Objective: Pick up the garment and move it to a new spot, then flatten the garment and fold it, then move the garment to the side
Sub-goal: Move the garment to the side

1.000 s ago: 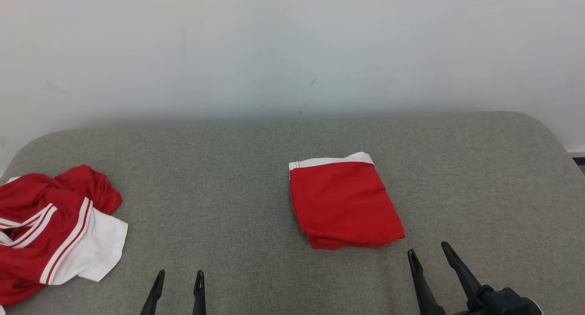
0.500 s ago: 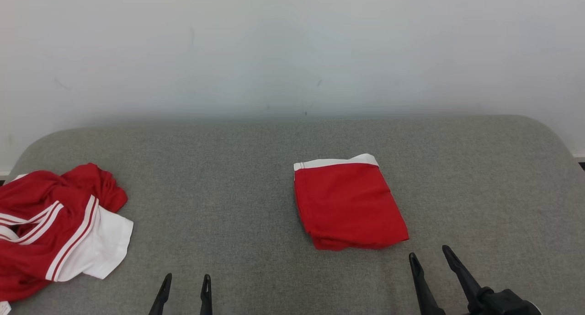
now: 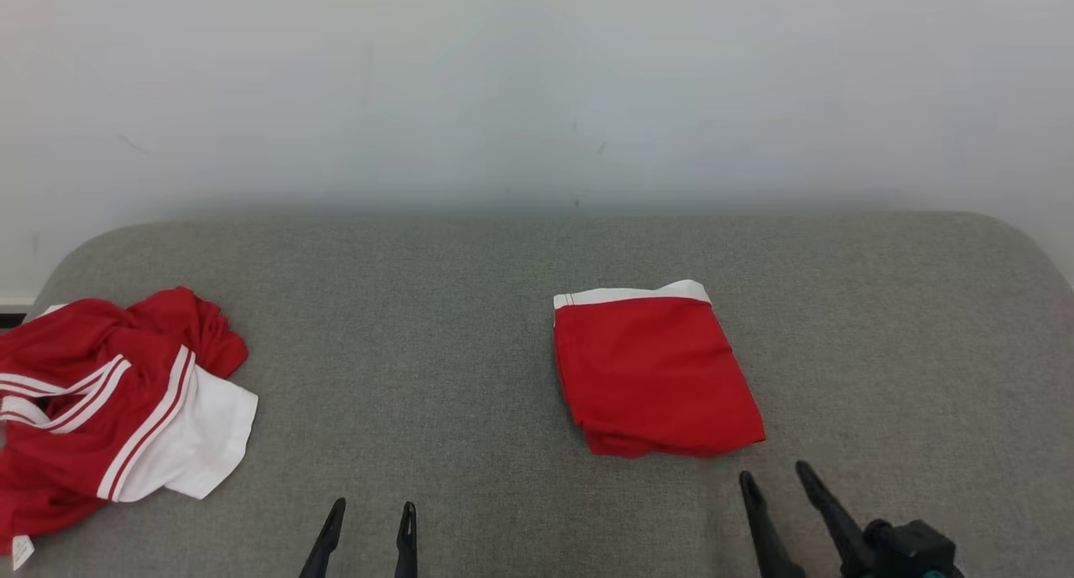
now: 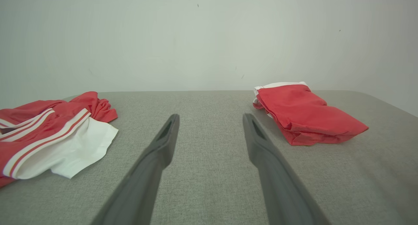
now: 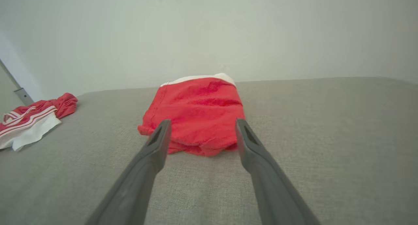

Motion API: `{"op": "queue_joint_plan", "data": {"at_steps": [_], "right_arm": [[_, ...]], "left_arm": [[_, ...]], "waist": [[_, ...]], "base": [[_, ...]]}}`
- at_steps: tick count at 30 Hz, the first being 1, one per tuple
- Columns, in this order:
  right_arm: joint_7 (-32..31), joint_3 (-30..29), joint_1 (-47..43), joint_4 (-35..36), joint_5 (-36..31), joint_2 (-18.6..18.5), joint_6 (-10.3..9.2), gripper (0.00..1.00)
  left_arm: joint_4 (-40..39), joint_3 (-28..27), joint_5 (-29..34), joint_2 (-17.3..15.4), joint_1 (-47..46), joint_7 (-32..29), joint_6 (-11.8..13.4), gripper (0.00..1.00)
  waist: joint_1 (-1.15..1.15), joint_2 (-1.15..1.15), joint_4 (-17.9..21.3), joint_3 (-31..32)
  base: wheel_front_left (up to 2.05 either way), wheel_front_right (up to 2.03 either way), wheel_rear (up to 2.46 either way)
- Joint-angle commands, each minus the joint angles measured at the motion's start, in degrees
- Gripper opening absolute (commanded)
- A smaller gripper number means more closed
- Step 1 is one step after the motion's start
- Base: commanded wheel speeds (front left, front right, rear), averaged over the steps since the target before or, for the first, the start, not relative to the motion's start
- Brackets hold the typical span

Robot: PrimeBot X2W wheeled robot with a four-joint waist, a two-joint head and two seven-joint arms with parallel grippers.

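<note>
Camera shifted: one folded garment (image 3: 659, 368), one crumpled garment (image 3: 109, 410)

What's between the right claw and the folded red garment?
Just bare grey cushion, seen in the head view; the right claw sits apart from the folded red garment.

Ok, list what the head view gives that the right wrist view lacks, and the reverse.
Head view's extras: the left tool, open, at lower left, and a white tag on the crumpled garment. Right wrist view's extras: a small grey fitting low on the wall, far left. Shared: the folded garment, the crumpled garment, the grey cushion, the right tool, open.
</note>
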State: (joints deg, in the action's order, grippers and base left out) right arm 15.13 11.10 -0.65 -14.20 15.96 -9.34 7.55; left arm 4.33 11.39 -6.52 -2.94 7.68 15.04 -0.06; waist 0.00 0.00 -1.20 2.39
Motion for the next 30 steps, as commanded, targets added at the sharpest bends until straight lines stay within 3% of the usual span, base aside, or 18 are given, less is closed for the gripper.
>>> {"op": "queue_joint_plan", "data": {"at_steps": [1, 6, 13, 20, 30], "right_arm": [[0.1, 2.0, 1.9, -3.5, 3.7, -1.1, -0.13, 1.00], [0.1, 10.9, 12.4, -14.1, 17.0, -6.5, -0.14, 1.00], [-0.5, 15.7, 25.1, -20.3, 30.0, -11.9, -0.14, 1.00], [-5.6, 19.4, 32.7, -22.8, 42.6, -17.4, -0.14, 1.00], [-15.2, 25.9, 35.6, -21.1, 54.4, -24.1, -0.14, 1.00]], "left_arm": [[0.1, 0.2, 0.4, 0.1, -1.0, 0.1, -0.4, 1.00], [-0.4, 1.2, 1.0, 0.1, -2.5, 0.1, -0.9, 1.00], [-2.3, 2.7, 1.3, 0.1, -5.6, 0.1, -1.2, 1.00], [-2.9, 4.6, 0.9, 0.1, -9.6, 0.1, -1.3, 1.00], [-2.4, 6.4, 0.4, 0.1, -12.6, 0.1, -0.6, 1.00]], "waist": [[0.00, 0.00, -0.7, -0.7], [0.00, 0.00, -2.7, -2.8], [0.00, 0.00, -5.5, -8.1], [0.00, 0.00, -8.7, -14.2], [0.00, 0.00, -11.1, -17.3]], "base": [[0.00, 0.00, 0.00], [0.00, 0.00, 0.00], [0.00, 0.00, 0.00], [0.00, 0.00, 0.00], [0.00, 0.00, 0.00]]}}
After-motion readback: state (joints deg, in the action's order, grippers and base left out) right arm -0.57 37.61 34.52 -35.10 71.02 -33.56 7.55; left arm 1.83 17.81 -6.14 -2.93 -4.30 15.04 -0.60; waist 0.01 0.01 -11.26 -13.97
